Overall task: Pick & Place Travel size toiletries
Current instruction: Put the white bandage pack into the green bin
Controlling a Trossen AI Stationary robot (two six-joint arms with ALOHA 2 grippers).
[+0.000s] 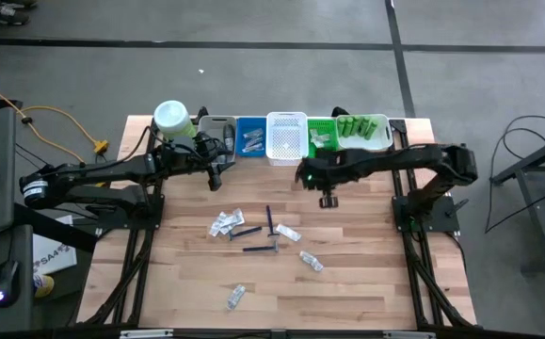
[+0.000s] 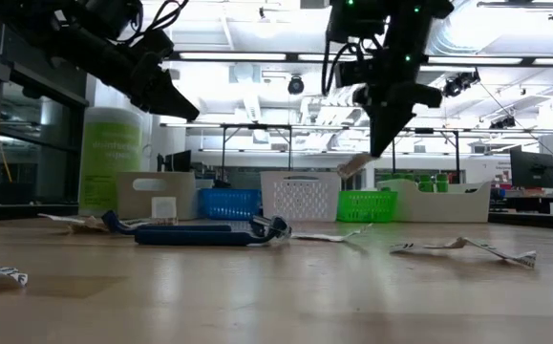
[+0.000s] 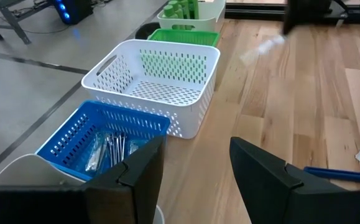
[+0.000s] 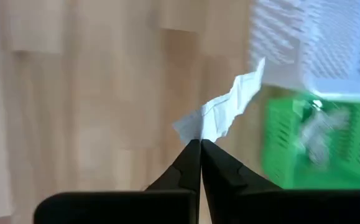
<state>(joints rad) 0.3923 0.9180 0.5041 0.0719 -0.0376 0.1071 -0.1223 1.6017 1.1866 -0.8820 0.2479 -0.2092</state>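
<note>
We see right gripper (image 4: 200,143) jaws clamped on a white sachet (image 4: 226,109) near the green bin (image 1: 321,137), left gripper (image 3: 195,168) jaws apart by the blue bin (image 3: 99,134)

White perforated bin (image 1: 287,137) between blue bin (image 1: 250,137) and green bin (image 1: 321,134).

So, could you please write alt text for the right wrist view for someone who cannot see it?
The right gripper is shut on a crumpled white sachet, held above the wooden table. Beyond it are a green basket and a white basket.
</note>
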